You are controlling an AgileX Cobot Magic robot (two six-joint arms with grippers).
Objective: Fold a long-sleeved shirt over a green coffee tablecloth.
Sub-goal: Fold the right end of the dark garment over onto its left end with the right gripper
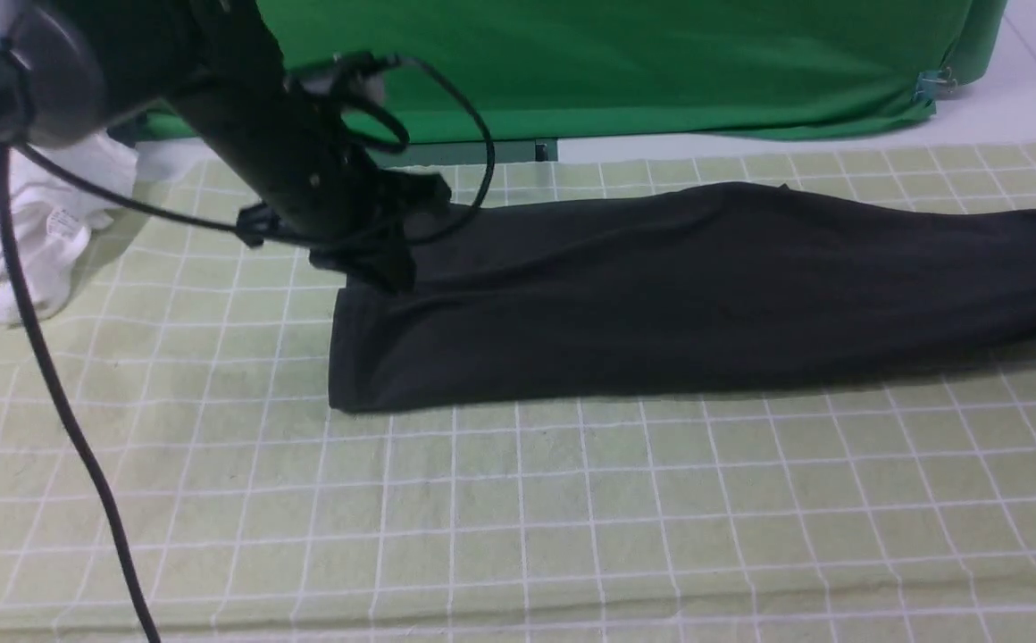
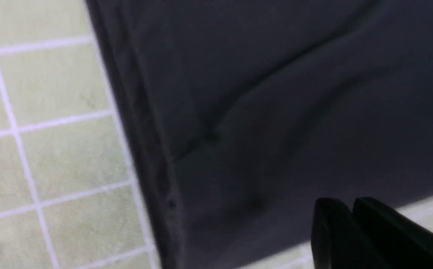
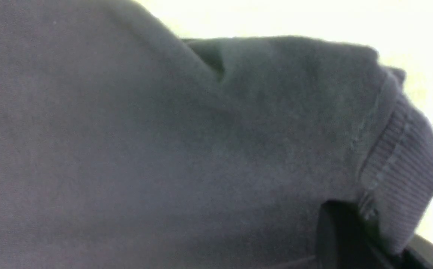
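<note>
Laid on the far part of the green coffee tablecloth point(image 1: 518, 500), the long-sleeved shirt point(image 1: 705, 295) is judged light and limp, best taken at corners: its ribbed trim is pinched by the right gripper point(image 3: 369, 243) and the left gripper point(image 2: 351, 211) is closed above its left part, empty.

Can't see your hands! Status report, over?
Left gripper shut, empty, above shirt. Right gripper shut on ribbed edge. It lies on tablecloth. White garment off left, apart.

long-sleeved shirt point(image 3: 156, 149): dark fabric fills the view, one fold.
ribbed band point(image 3: 399, 168): pinched in my right gripper point(image 3: 379, 243).
</note>
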